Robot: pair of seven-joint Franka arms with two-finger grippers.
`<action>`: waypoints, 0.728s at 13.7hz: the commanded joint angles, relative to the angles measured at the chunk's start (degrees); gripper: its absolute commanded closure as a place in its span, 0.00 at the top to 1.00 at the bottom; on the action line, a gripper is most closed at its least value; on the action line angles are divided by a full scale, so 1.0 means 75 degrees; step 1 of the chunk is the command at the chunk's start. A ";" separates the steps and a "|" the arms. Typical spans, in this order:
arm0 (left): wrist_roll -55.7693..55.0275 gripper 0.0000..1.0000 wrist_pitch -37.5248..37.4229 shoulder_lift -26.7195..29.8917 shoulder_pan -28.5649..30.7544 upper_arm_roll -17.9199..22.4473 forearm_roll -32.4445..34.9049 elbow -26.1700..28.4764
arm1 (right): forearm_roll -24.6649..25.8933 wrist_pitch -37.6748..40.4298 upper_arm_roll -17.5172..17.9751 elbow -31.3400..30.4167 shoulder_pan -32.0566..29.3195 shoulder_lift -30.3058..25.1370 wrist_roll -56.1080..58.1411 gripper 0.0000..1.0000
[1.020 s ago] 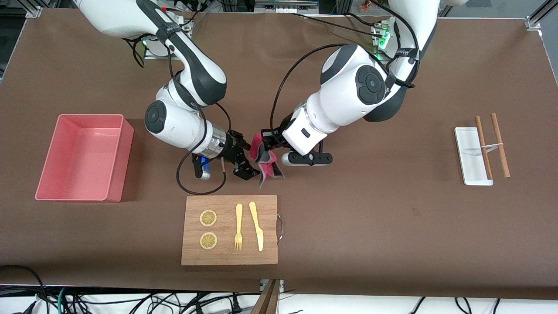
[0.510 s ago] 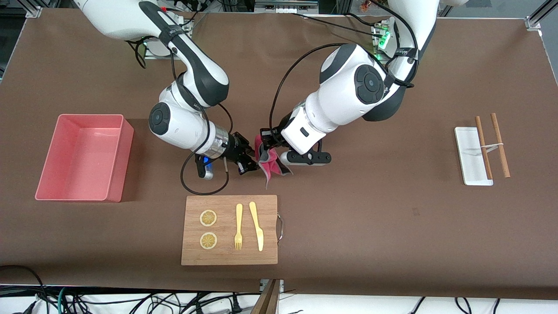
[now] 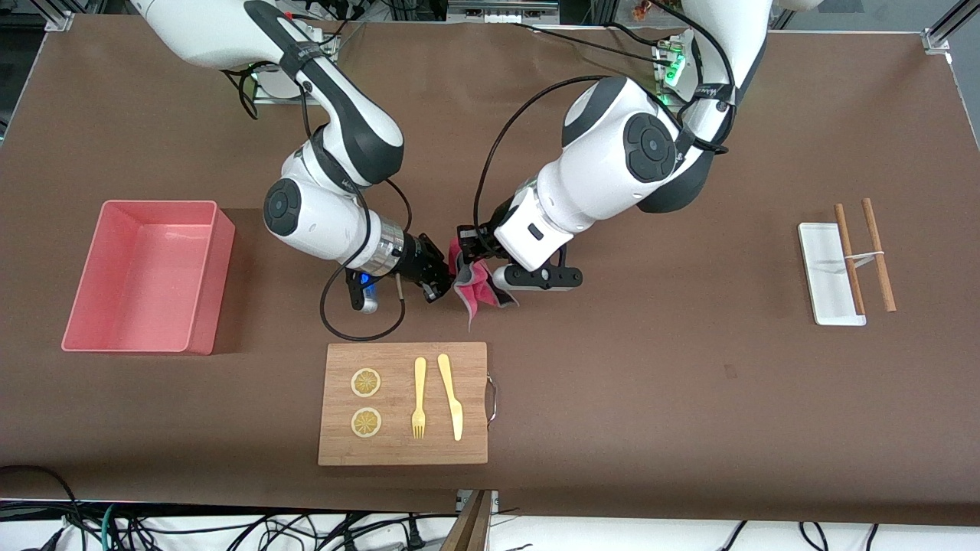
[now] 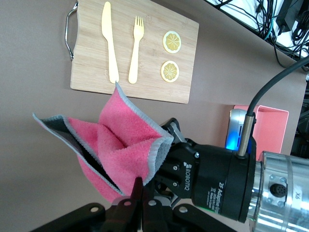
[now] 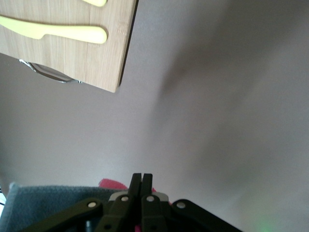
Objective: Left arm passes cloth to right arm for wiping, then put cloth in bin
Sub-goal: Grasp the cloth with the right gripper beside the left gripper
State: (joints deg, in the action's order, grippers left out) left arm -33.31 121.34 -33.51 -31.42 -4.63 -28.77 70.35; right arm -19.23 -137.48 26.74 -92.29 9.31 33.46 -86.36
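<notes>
Handover in progress at the middle of the front frame. The left arm's black two-finger hand (image 3: 468,246) is clenched on the small pink-red cloth with grey backing and grey edging (image 3: 471,279), which hangs in folds over bare brown desk (image 3: 651,383), just above the bamboo cutting board (image 3: 403,403) in that frame. The right arm's black hand (image 3: 442,282) has its fingers pressed together at the cloth's edge; the left wrist view shows a grey fold lying against that hand (image 4: 166,159), and the right wrist view shows shut fingertips (image 5: 142,181) with pink and grey fabric under them, so it looks clamped on the cloth too. Judged step: both hold, transfer not finished. Next move calls for the left hand to let go and draw clear, then the right arm carries the cloth off for wiping; the pink rectangular plastic bin (image 3: 84,302) sits at centre-left. Hard to make out: how much fabric the right fingers really pinch, and the left fingertips, buried in folds.
</notes>
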 commanded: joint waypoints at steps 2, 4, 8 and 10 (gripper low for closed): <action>0.0199 0.00 -0.0030 0.0050 0.0017 0.0031 -0.0230 -0.0052 | -0.0132 0.0190 0.0173 -0.0011 -0.0105 -0.0114 0.0088 0.00; 0.0199 0.00 -0.0030 0.0050 0.0018 0.0031 -0.0230 -0.0052 | -0.0108 0.0283 0.0173 0.0012 -0.0175 -0.0126 0.0123 0.00; 0.0187 0.00 -0.0030 0.0050 0.0006 0.0031 -0.0230 -0.0052 | -0.0108 0.1125 0.0173 0.0211 -0.0339 -0.0242 0.0673 0.00; 0.0152 0.00 -0.0030 0.0062 0.0018 0.0031 -0.0219 -0.0064 | -0.0108 0.1186 0.0173 0.0259 -0.0398 -0.0301 0.0709 0.00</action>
State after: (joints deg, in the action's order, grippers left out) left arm -33.31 121.34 -33.51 -31.38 -4.61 -28.77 70.30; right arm -19.24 -130.50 27.38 -90.35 7.42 32.64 -82.52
